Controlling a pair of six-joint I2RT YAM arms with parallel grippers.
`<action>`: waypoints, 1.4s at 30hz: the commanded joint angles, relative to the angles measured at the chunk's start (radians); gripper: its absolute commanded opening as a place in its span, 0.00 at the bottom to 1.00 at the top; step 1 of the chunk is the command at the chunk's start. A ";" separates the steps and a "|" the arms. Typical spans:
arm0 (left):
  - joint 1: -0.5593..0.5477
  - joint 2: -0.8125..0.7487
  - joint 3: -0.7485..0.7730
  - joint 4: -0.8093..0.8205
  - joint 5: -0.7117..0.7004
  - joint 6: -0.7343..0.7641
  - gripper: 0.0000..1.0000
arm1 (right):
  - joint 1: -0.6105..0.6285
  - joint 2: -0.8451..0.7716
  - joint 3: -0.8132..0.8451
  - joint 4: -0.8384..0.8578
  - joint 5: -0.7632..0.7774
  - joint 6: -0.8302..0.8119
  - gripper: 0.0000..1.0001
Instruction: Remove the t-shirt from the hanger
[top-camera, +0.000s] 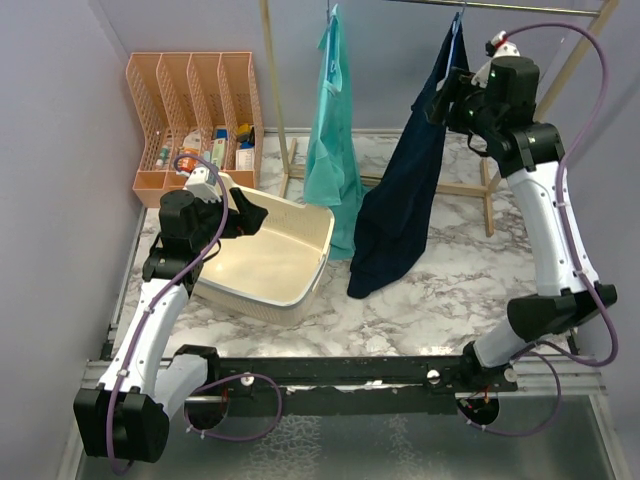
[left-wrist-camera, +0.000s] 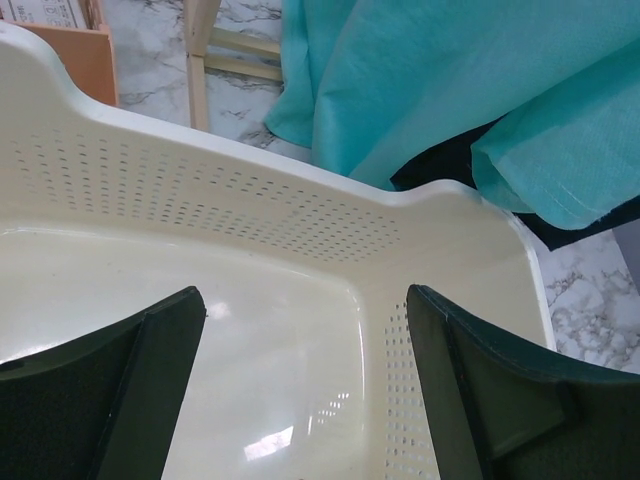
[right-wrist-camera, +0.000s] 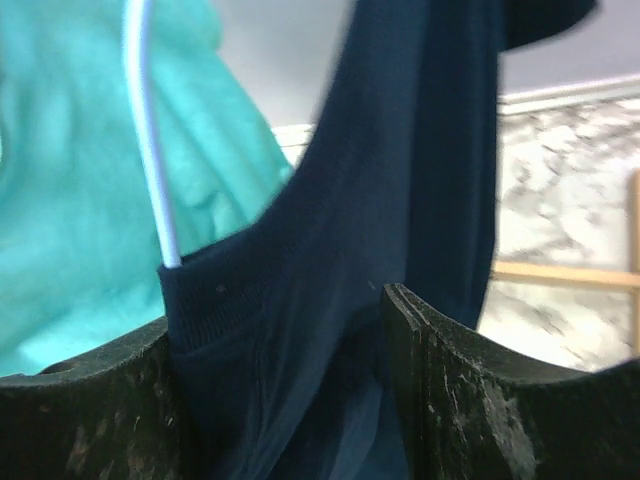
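Far left, at the back of the marble worktop (top-camera: 450, 290), a peach mesh file organizer (top-camera: 190, 100) stands with small bottles and packets in its slots. Just in front of it is the left arm, whose left end effector (left-wrist-camera: 305, 292) hovers over a cream perforated laundry basket (top-camera: 270, 262). Its jaws are spread wide with nothing between them, and the wrist view looks at a slant across the basket's bare floor.

Moving right, a teal t-shirt (top-camera: 333, 150) hangs from the wooden clothes rack (top-camera: 279, 100). Its lower edge drops just past the basket's far right rim.

Next along is the one that matters: the navy t-shirt (top-camera: 400, 210) is on its hanger (right-wrist-camera: 148, 140), high on the rail. It drapes down beside the teal shirt, its hem close above the worktop. From the wrist view, the hanger's white wire runs down and disappears under the ribbed neckband.

At the far right, the right arm is reaching up tall. The right end effector (top-camera: 437, 100) is at the navy shirt's neckline, with its jaws standing apart and the neckband and dark fabric hanging between the two fingers. The left finger (right-wrist-camera: 90, 400) sits right at the collar's edge below the wire. The cloth looks flat, not pinched.
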 joint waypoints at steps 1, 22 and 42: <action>-0.005 0.004 -0.011 0.034 0.035 -0.011 0.84 | 0.000 -0.135 -0.137 -0.004 0.174 -0.043 0.61; -0.005 0.008 -0.019 0.048 0.059 -0.018 0.73 | 0.000 -0.180 -0.151 0.125 0.184 -0.115 0.44; -0.005 -0.017 -0.022 0.062 0.080 -0.010 0.39 | 0.000 -0.194 -0.196 0.376 0.142 -0.213 0.01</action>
